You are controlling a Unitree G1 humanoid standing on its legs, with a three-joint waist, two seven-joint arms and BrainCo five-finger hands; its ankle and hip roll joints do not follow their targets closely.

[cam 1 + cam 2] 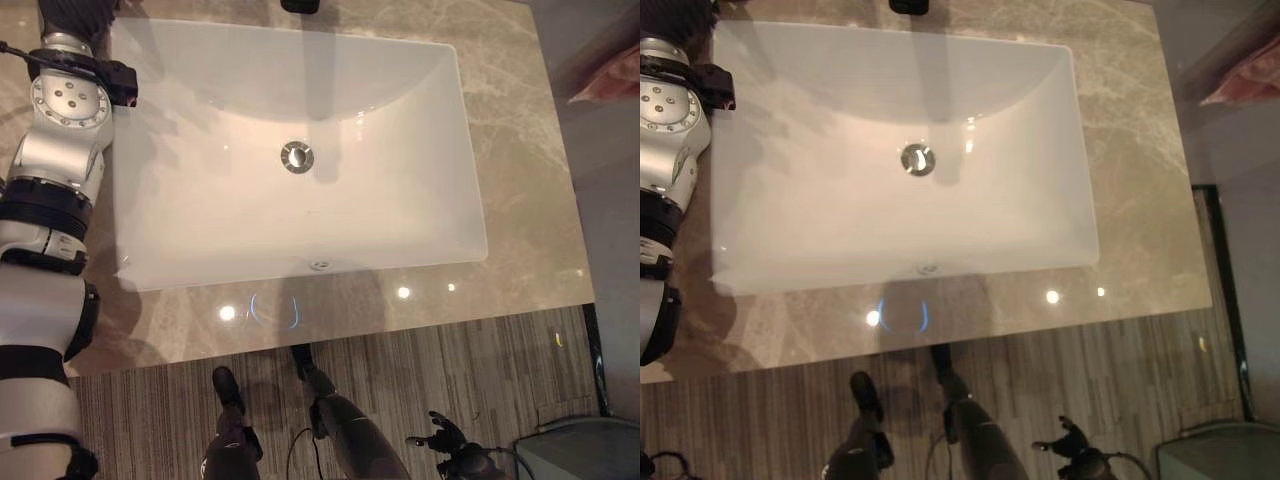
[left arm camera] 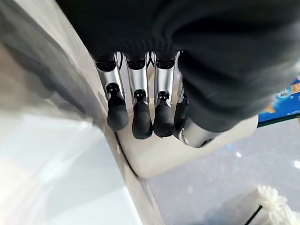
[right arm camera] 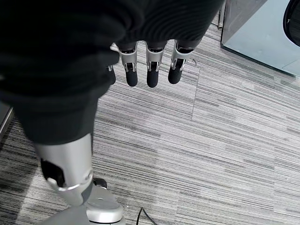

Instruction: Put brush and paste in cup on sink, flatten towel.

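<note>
Down by the floor [image 3: 211, 154], nearest the robot, the right hand [image 3: 151, 70] hangs with its fingers loose and straight, holding nothing, well apart from the counter [image 1: 520, 150]. Across the white sink [image 1: 470, 150], at its far left corner, the left hand [image 2: 140, 108] points sideways with straight fingers close together, nothing in its grasp. Its dark tips hover just above a white rounded object [image 2: 159, 159] on the counter beside the sink's edge; this may be the cup, though I cannot tell. Just past that lie a blue-printed thing [image 2: 283, 101], likely the paste, and a white fluffy tuft [image 2: 272, 201] on a thin dark stem, likely a flower. Both lie beyond the left fingertips, so the left hand is far the nearer. Something pink [image 1: 612, 78] at the far right could be the towel.
</note>
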